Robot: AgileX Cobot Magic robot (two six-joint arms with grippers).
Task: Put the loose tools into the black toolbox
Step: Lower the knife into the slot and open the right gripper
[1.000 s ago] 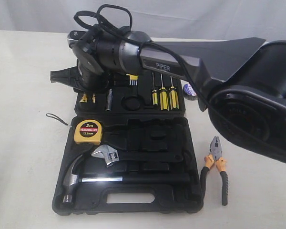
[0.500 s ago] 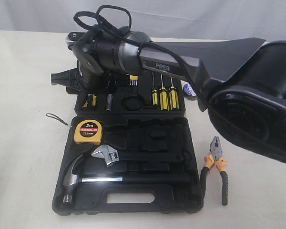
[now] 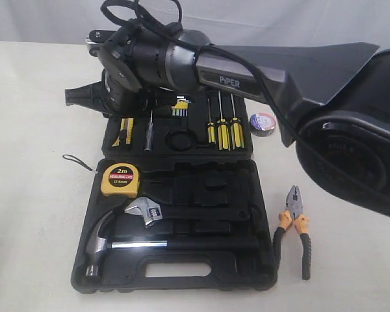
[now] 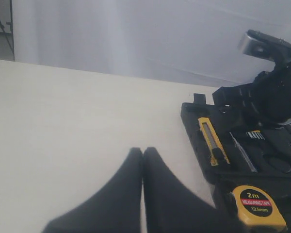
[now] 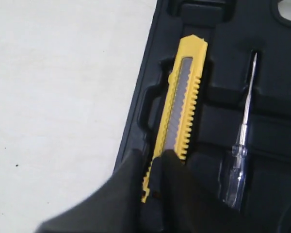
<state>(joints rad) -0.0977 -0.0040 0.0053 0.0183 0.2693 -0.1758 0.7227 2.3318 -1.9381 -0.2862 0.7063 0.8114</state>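
Utility knife, yellow, ridged slider

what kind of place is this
Probably a robot lab bench rather than a workshop: a pale tabletop, a plain white curtain backdrop and a black robot arm over an open black plastic toolbox.

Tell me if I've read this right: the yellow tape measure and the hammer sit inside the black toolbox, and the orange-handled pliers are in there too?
Not quite. The orange-black handled pliers lie on the table, outside the black toolbox, just off its right side in the exterior view. The yellow tape measure and the hammer do sit inside it.
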